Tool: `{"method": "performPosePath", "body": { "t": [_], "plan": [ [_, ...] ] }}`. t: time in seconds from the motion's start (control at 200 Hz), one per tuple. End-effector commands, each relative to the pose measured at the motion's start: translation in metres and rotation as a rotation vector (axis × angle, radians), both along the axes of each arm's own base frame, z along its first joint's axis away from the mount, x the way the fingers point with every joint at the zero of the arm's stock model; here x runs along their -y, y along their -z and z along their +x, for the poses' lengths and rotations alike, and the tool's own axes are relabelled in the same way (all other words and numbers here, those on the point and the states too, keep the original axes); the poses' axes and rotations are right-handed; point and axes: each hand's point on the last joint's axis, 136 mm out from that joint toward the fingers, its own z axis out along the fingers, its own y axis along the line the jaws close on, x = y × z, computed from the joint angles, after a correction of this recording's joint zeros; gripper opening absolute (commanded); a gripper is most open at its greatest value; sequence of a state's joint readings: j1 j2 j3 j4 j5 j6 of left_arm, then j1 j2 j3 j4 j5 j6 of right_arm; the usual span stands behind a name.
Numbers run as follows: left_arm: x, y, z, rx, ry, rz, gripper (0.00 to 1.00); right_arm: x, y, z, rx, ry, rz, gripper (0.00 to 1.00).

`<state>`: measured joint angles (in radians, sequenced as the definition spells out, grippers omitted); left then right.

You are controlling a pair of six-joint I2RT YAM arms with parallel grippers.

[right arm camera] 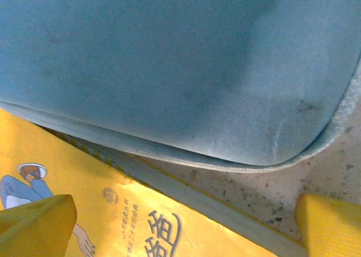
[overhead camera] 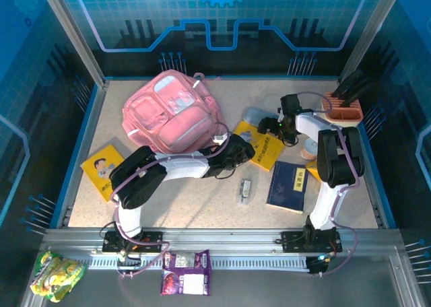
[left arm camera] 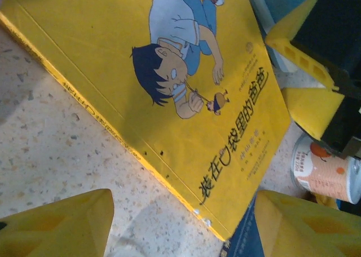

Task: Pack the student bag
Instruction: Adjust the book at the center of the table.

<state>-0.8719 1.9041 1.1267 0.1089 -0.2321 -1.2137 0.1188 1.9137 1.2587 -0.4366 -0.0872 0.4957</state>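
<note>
Speckled table (overhead camera: 202, 202): pink student bag (overhead camera: 172, 112), yellow book (left arm camera: 113, 48) titled 装在口袋里的爸爸.

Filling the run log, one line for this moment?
left jaws: open over yellow book | right jaws: open at grey pencil case | student bag: on table, not gripped

I log: bag (overhead camera: 172, 112) pink, pale grey-white pocket panels; book (left arm camera: 186, 88) yellow, cartoon boy in blue, dark navy hair, black lettering; case (right arm camera: 169, 71) dusty grey-blue, plain; table (left arm camera: 45, 155) beige, dark speckles; my left fingers (left arm camera: 62, 223) and right fingers (right arm camera: 34, 226) yellow; other book (overhead camera: 287, 186) navy, yellow label; can (left arm camera: 324, 169) white with orange print; holder (overhead camera: 343, 108) salmon
</note>
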Motion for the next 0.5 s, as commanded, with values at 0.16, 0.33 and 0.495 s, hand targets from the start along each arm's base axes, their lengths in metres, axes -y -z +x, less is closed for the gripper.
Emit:
{"method": "performPosePath", "body": {
  "t": [0.16,0.33,0.495],
  "plan": [
    [-0.027,0.022,0.012,-0.014,-0.131,0.099,0.68,-0.01,0.003,-0.024,-0.058,-0.036,0.014,1.0],
    [-0.037,0.035,0.025,-0.018,-0.124,0.053,0.68,-0.027,-0.001,-0.053,-0.093,-0.086,0.042,1.0],
    [-0.052,0.031,0.045,0.009,-0.087,0.056,0.67,-0.053,-0.012,-0.084,-0.079,-0.143,0.108,0.96]
  ]
}}
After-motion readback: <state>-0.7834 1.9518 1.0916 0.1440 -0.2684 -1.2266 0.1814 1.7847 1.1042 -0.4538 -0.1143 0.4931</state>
